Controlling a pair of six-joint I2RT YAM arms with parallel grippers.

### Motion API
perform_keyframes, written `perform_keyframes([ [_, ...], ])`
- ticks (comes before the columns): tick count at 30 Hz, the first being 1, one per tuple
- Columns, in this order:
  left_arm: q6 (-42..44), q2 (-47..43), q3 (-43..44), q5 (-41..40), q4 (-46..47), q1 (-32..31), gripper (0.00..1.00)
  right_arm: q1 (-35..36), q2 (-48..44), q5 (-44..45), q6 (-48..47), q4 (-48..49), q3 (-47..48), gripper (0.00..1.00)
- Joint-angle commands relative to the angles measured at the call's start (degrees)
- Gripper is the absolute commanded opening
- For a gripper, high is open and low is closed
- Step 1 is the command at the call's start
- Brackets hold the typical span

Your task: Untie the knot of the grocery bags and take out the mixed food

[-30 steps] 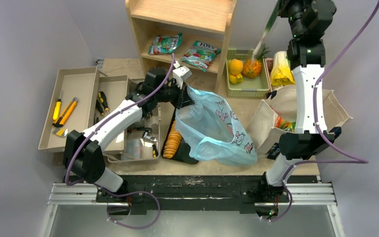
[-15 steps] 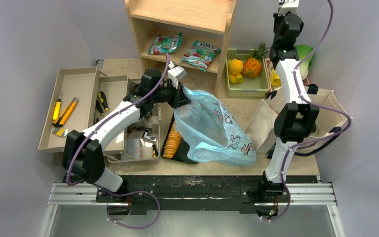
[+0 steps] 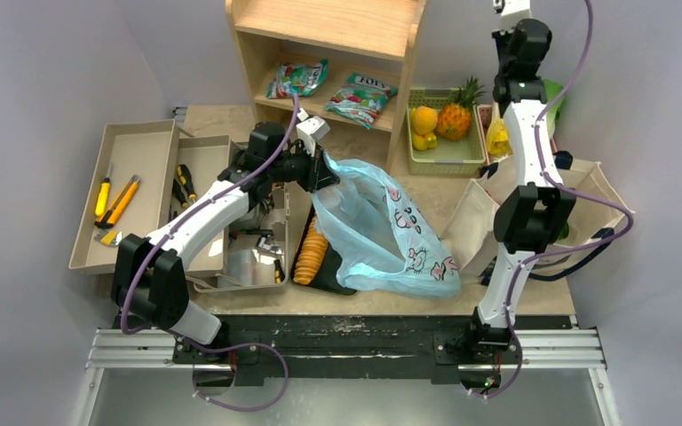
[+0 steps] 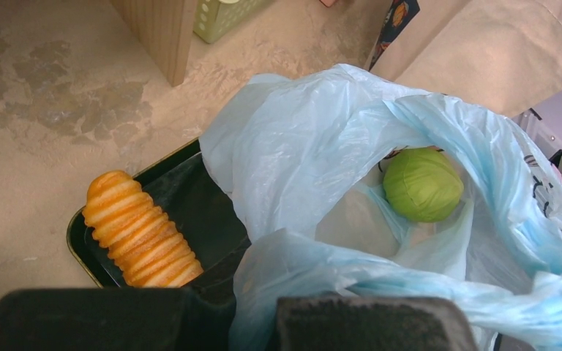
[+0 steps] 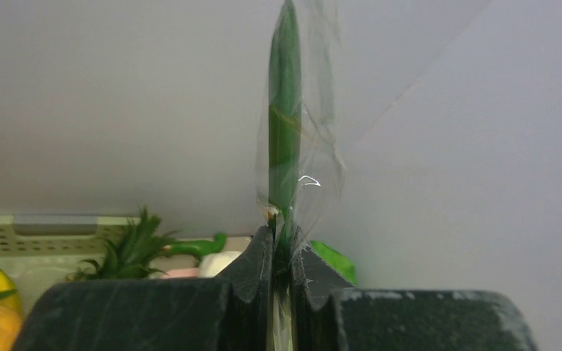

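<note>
Over the last second the right arm has lowered its claw and now stretches over the cream canvas tote [image 3: 471,222] to the back right corner of the surface [image 4: 44,110], beside the green plastic basket [image 3: 448,160]; the right claw [image 5: 282,248] is pinched shut on a narrow green blade sleeved in clear film [image 5: 284,131], which stands straight up from the jaws; what the blade is attached to cannot be seen. This looks like one item leaving the tote to join the unloaded food; the pineapple [image 3: 455,115] and oranges [image 3: 424,120] already sit in the basket, and a yellow produce bundle [image 3: 497,138] lies just beside it.

The left claw [image 3: 320,169] has drawn slightly back and left, clamped shut on the rim of the light-blue plastic bag [image 3: 382,231]; the bag's mouth gapes, so its knot appears undone, and a green cabbage [image 4: 422,184] remains inside.

The bag is thin, translucent and crumpled, printed with pink cartoons, and slumps over a black tray [image 4: 190,197] holding a ridged loaf of golden-brown bread [image 4: 139,230]; the cabbage is round and veined; the tote is stiff, matte cloth; the film is glossy and wrinkled; the surface is mottled and stone-like.
</note>
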Motion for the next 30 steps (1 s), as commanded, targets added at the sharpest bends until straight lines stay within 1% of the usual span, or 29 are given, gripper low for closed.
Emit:
perform_keyframes([
  [1, -0.5, -1.5, -1.0, 1.9, 3.8, 0.4, 0.00, -2.9, -4.3, -1.3, -4.5, -13.3, 8.9, 0.00],
  [3, -0.8, -1.4, -1.4, 2.1, 4.2, 0.5, 0.00, -3.1, -3.8, -1.2, -6.4, -15.5, 10.0, 0.00],
  [5, -0.9, -1.5, -1.7, 2.4, 4.3, 0.6, 0.00, -3.4, -3.8, -1.3, -8.4, -15.7, 9.1, 0.00],
  [8, -0.9, -1.9, -2.5, 2.7, 4.5, 0.8, 0.00, -3.5, -1.9, -0.9, -9.6, -16.9, 10.8, 0.00],
  [12, -0.9, -2.4, -3.2, 3.4, 4.6, 1.3, 0.00, -3.7, 0.5, 0.1, -13.4, -10.2, 6.0, 0.00],
  [14, -0.9, -2.3, -3.2, 3.6, 4.6, 1.5, 0.00, -3.7, 2.4, 0.5, -13.6, -8.8, 5.5, 0.00],
  [15, -1.0, -2.2, -3.0, 3.7, 4.6, 1.6, 0.00, -3.7, 2.1, -1.3, -14.4, -6.7, 4.4, 0.00],
  [16, -1.0, -2.3, -2.9, 3.7, 4.6, 1.7, 0.00, -3.5, 2.8, -2.1, -14.7, -6.6, 5.4, 0.00],
  [19, -1.3, -2.2, -2.6, 3.6, 4.6, 1.8, 0.00, -2.1, 5.8, 1.3, -14.9, -8.8, 9.8, 0.00],
  [20, -1.4, -2.2, -2.6, 3.7, 4.7, 1.8, 0.00, -1.7, 5.8, 2.2, -14.5, -9.6, 9.9, 0.00],
  [22, -1.6, -2.1, -2.7, 3.5, 4.9, 1.9, 0.00, -1.0, 4.7, 3.8, -14.1, -10.1, 7.9, 0.00],
  [25, -1.8, -2.2, -2.8, 3.4, 4.9, 2.0, 0.00, -0.1, 3.1, 6.6, -14.4, -8.1, 2.3, 0.00],
  [30, -2.1, -1.9, -2.5, 3.8, 5.4, 2.0, 0.00, -1.2, 6.1, 8.0, -13.3, -8.7, 2.9, 0.00],
])
